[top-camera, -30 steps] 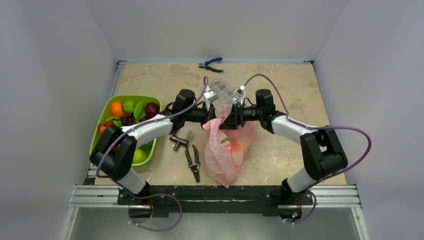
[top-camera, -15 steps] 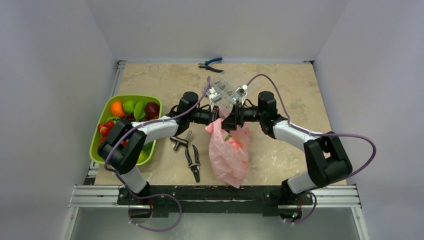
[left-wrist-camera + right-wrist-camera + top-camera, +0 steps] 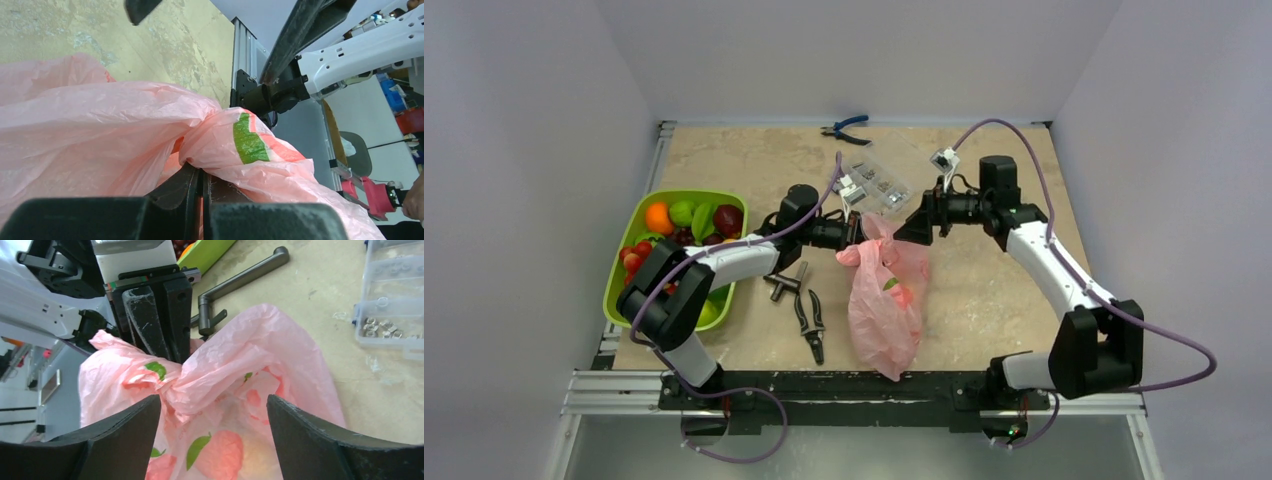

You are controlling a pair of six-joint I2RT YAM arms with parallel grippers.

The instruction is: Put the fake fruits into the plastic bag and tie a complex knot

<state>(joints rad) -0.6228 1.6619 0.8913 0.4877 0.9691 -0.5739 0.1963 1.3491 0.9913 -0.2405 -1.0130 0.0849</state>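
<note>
Bag [image 3: 884,310] long toward near edge, neck fast in left gripper [image 3: 859,235], plainest from wrists; right gripper [image 3: 913,230] agape.

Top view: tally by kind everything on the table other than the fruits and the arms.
pliers: 2 (blue pliers, black pliers)
plastic bag: 1
green tray: 1
clear parts box: 1
metal handle: 1
total: 6

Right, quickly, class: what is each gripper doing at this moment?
Left gripper: closed, holding the bag.
Right gripper: open, holding nothing.
</note>
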